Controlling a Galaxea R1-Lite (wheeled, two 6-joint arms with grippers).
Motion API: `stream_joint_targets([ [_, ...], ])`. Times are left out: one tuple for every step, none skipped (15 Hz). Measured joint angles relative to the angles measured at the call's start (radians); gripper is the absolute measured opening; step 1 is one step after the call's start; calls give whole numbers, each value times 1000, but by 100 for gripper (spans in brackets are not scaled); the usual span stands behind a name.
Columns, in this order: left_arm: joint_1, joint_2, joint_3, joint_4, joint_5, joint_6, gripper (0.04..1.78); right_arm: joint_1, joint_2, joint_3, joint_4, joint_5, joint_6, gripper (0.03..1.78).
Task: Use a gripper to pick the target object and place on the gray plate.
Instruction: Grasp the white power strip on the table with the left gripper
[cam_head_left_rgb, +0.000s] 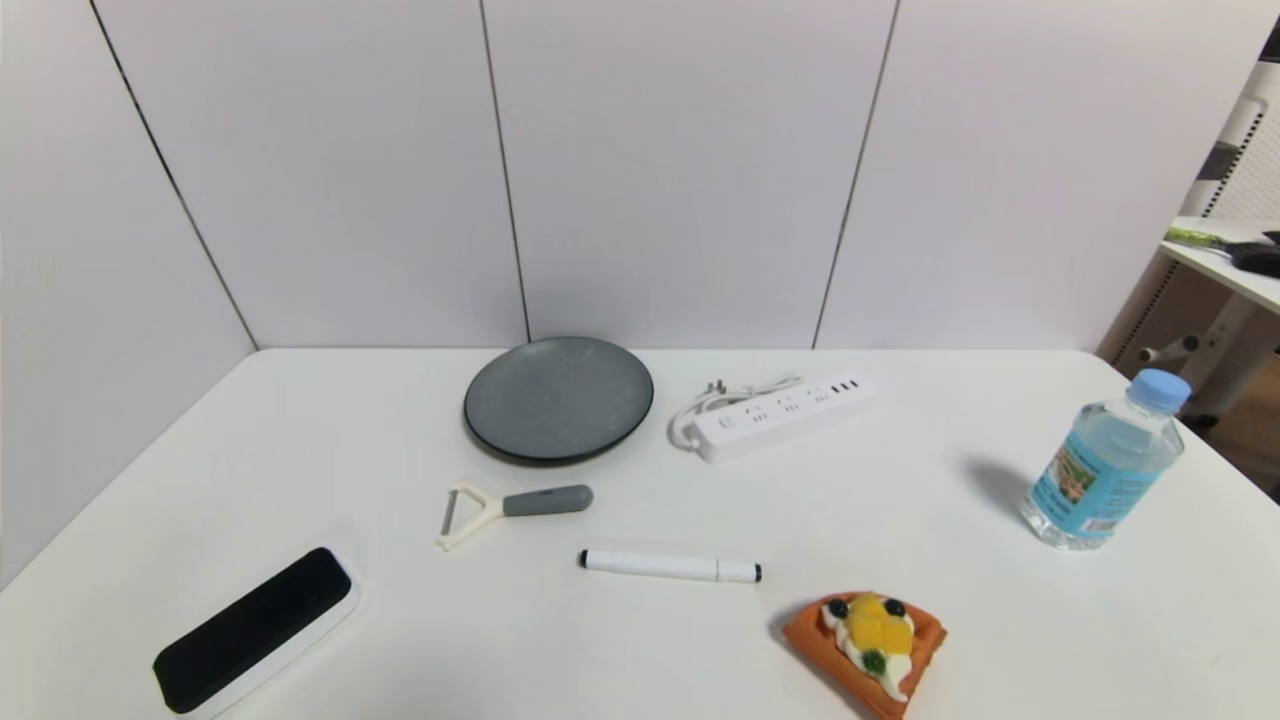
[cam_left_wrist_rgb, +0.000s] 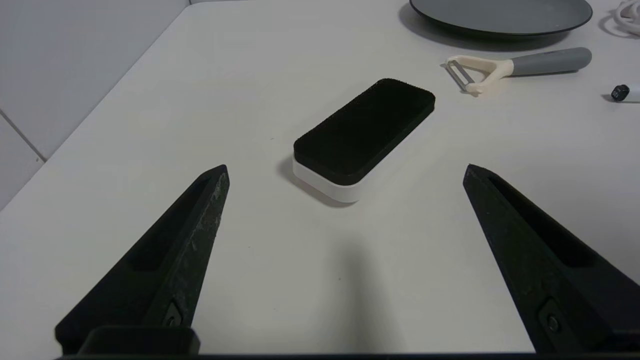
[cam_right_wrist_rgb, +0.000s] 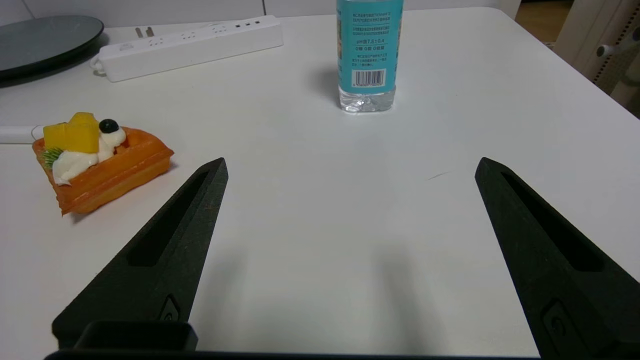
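A long white plastic power strip (cam_head_left_rgb: 785, 414) lies right of centre in the head view, beside the round dark gray plate (cam_head_left_rgb: 558, 398) on the white desk (cam_head_left_rgb: 300, 440). Both pincers, left (cam_left_wrist_rgb: 345, 172) and right (cam_right_wrist_rgb: 350, 167), gape wide and empty, well short of it.

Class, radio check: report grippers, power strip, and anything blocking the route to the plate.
Left gripper open, empty. Right gripper open, empty. Power strip flat on table, right of gray plate, untouched. Nothing between strip and plate.
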Motion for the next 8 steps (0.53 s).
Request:
stream_joint_targets([
  [0,4,-13,0,2,1,169,0,0,0,0,0,0,171],
  [0,18,-37,0,8,0,169,0,0,0,0,0,0,171],
  [0,44,-70,0,14,1,169,0,0,0,0,0,0,171],
  [1,86,-113,1,16,7,169,0,0,0,0,0,-1,171],
  [-3,135,-167,4,18,16,169,0,0,0,0,0,0,171],
  [-23,186,-244,17,18,29,169,0,0,0,0,0,0,171],
  [-62,245,-350,43,19,39,169,0,0,0,0,0,0,171],
  [-107,302,-459,83,19,49,169,0,0,0,0,0,0,171],
])
